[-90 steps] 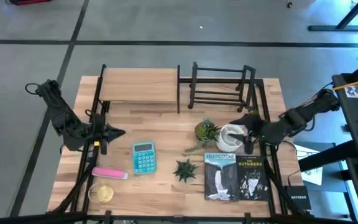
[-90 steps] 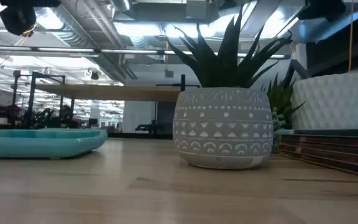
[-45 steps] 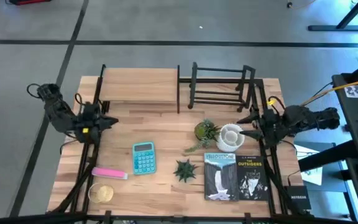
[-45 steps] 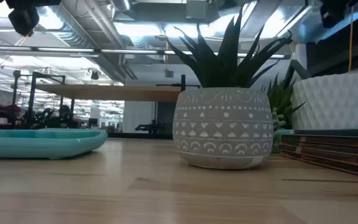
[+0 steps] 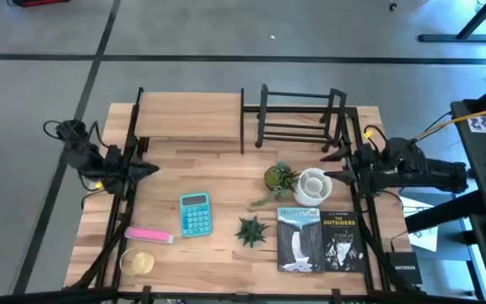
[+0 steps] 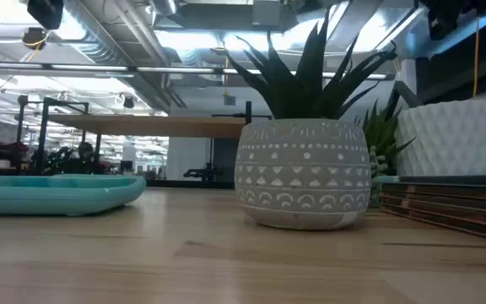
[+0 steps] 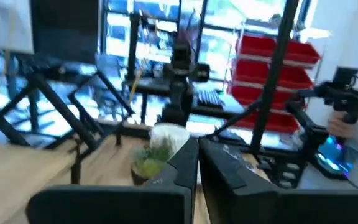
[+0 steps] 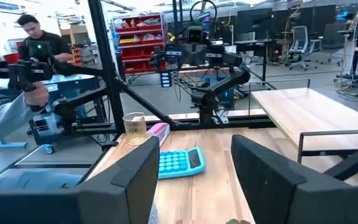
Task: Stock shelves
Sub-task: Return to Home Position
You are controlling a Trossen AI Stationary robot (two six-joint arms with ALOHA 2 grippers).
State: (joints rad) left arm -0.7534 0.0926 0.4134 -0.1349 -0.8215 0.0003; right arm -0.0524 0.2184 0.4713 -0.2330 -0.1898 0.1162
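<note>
Big light-wood table [image 5: 226, 262], black frame rails down both long sides. Along the far edge stand the shelves: wooden shelf [image 5: 188, 116] on thin black legs, far left to centre, and black bar rack [image 5: 298, 118] just beside it to the right. Both upright, well apart from the other stuff.

L arm [image 5: 91, 156] is at the table's left edge, mid depth. The left gripper [image 5: 150, 167] points inward over the rail. Its wrist view shows the fingers [image 7: 182, 171] closed to a thin slit w/ nothing between them.

R arm [image 5: 407, 165] is at the right edge, mid depth. The right gripper [image 5: 337, 166] points inward, near the white pot [image 5: 314, 184]. Its wrist view shows the fingers [image 8: 138, 168] wide apart, gripping nothing.

Two books [image 5: 321, 241] lie flat side by side at near right, edges touching. White pot sits just past their far edge, w/ a leafy green plant [image 5: 280, 177] right beside it on the left.

Blue calculator [image 5: 195, 214] lies flat, centre-left. Grey patterned pot [image 6: 302, 173] w/ spiky plant stands near front centre, between calculator and books.

Pink block [image 5: 148, 235] lies near left, just left of the calculator. Yellowish cup [image 5: 137, 262] stands by the near-left corner, close to the block.

Person [image 8: 33, 37] stands beyond the table's left side, seen in R wrist view.
</note>
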